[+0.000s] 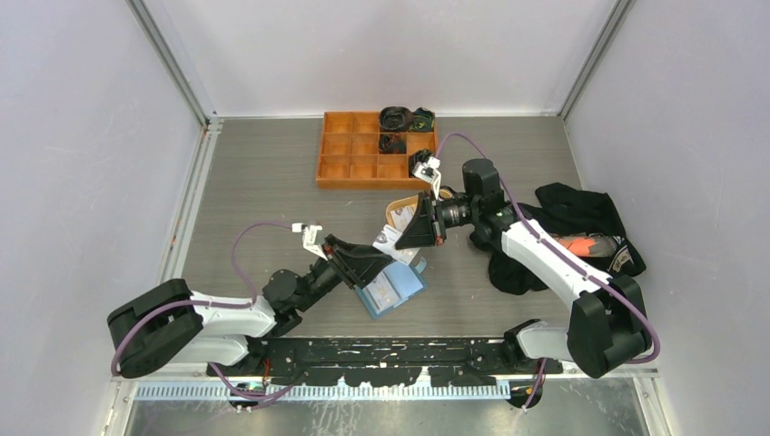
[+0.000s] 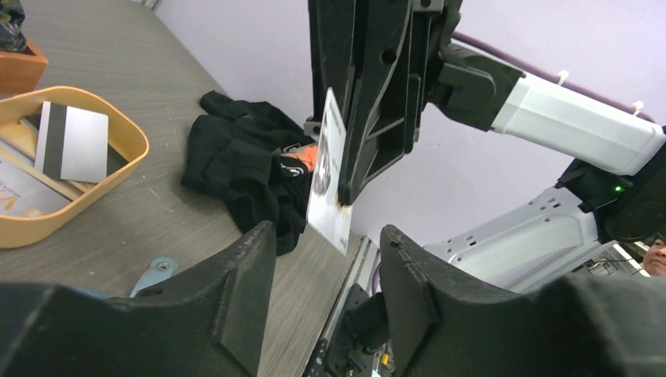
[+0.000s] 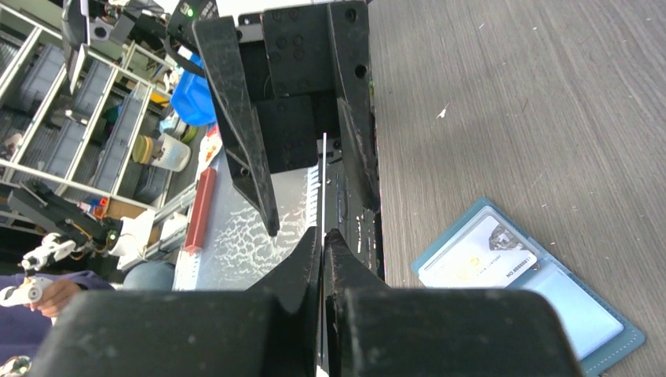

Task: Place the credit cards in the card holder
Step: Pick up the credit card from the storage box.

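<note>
One thin credit card (image 2: 330, 173), judged stiff and slippery, is clamped in the closed right gripper (image 3: 323, 236), its free end standing between the jaws of the parted left gripper (image 2: 328, 236), where both flat faces should be pinched; the opened card holder (image 3: 518, 275) lies just below.

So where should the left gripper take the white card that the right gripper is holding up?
Probably the free strip of the white card jutting past the right gripper. It stands edge-on to the left gripper, so come straight in, open jaws straddling it, one pad per flat face.
</note>
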You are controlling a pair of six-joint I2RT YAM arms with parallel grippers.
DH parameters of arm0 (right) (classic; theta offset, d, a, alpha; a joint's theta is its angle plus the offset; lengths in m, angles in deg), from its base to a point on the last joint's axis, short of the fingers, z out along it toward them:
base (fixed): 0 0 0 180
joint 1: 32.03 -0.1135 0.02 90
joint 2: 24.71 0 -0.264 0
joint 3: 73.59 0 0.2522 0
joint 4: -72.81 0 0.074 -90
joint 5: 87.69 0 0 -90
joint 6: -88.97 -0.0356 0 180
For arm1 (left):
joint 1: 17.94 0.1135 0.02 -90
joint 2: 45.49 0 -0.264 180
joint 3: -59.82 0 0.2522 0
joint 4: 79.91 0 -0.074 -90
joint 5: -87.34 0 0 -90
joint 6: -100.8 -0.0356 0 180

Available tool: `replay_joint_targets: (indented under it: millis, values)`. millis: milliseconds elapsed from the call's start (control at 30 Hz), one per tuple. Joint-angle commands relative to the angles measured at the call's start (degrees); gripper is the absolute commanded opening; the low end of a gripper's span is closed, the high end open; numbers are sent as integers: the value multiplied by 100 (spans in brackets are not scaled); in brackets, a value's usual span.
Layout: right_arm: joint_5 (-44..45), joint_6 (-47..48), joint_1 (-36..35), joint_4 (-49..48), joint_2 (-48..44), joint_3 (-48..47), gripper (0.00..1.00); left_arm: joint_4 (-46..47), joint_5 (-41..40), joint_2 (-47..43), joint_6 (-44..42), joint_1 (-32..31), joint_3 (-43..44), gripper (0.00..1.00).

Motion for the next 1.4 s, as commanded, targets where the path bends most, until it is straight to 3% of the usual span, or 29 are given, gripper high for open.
replay_joint_targets:
  millis: [0, 333, 433, 533, 667, 767, 900, 1233, 1367]
  values:
    - [-228, 479, -110, 201, 9, -76, 1, 442, -151, -214, -198, -13, -16, 50]
    - [-345, 1331, -282, 1009, 44, -213, 4, 442, -120, -298, -380, -12, -37, 0]
    - [-195, 1911, -289, 1558, 37, -343, 21, 415, -51, -417, -642, -15, -118, 0]
    - [199, 3372, -283, 3278, 3, -783, 34, -83, 98, -817, -984, 24, -242, 0]
    - [516, 3919, -291, 3717, -23, -888, 42, -2236, 512, -1849, -1420, 98, 102, 0]
    - [652, 4004, -334, 3746, 8, -865, 44, -3936, 785, -2582, -1868, 106, 490, 0]
    - [650, 4104, -468, 3762, 17, -846, 45, -5060, 1087, -3005, -2175, 170, 845, 0]
    - [547, 3963, -764, 3476, 80, -695, 44, -5532, 1435, -2561, -2472, 207, 1417, 0]
    - [680, 3946, -917, 3458, 213, -714, 32, -5476, 1501, -2430, -2492, 203, 1499, 0]
